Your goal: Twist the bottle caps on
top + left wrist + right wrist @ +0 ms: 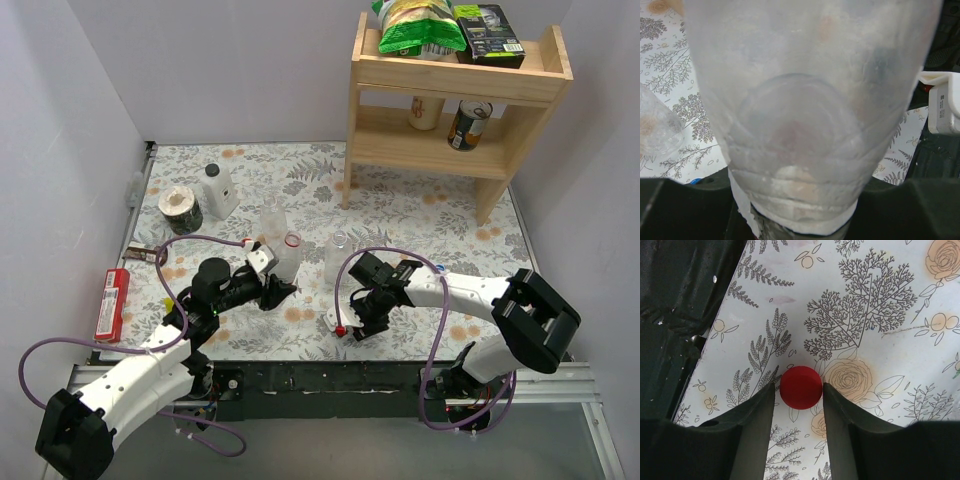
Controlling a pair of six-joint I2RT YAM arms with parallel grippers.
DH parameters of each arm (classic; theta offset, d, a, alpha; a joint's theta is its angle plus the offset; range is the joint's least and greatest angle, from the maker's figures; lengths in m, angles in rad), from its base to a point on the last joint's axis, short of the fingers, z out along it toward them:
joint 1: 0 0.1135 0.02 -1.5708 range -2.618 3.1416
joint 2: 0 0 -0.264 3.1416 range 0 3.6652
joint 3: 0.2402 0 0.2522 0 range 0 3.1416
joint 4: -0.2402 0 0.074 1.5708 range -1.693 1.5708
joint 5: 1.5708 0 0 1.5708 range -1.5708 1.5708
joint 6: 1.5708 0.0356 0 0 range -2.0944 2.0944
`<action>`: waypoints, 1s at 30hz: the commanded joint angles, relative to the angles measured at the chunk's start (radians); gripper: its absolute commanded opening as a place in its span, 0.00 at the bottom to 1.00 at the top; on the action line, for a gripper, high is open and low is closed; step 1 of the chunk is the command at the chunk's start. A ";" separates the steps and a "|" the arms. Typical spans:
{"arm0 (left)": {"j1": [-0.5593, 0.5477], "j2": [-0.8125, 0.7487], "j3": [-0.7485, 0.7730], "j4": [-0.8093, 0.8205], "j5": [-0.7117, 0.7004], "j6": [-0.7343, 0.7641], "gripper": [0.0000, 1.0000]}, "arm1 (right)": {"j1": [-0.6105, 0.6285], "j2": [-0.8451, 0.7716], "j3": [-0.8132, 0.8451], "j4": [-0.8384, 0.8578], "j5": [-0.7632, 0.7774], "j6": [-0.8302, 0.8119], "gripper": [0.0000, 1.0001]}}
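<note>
My left gripper [275, 290] is shut on a clear bottle [288, 255] with a red ring at its open neck. In the left wrist view this bottle [810, 100] fills the picture and hides the fingers. The red bottle cap [801, 387] lies flat on the floral cloth between my right gripper's [799, 390] fingertips. The right finger touches it and a sliver of gap shows at the left finger. In the top view the red cap [342, 329] sits near the table's front edge under the right gripper [352, 326]. Two more clear bottles [272, 221] [338, 256] stand uncapped behind.
A white opaque bottle with a black cap [218, 190] and a round tin [181, 211] stand at the back left. A red box [111, 301] lies at the left edge. A wooden shelf [450, 100] with packets and cans fills the back right.
</note>
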 commanded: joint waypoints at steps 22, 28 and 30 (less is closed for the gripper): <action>0.006 0.127 -0.051 0.076 0.361 0.314 0.00 | -0.002 -0.297 0.597 -0.321 -0.065 0.254 0.27; 0.000 0.142 -0.038 0.080 0.390 0.391 0.00 | -0.001 -0.237 0.704 -0.314 -0.106 0.277 0.28; -0.006 0.147 -0.026 0.079 0.390 0.389 0.00 | 0.002 -0.222 0.704 -0.292 -0.112 0.276 0.28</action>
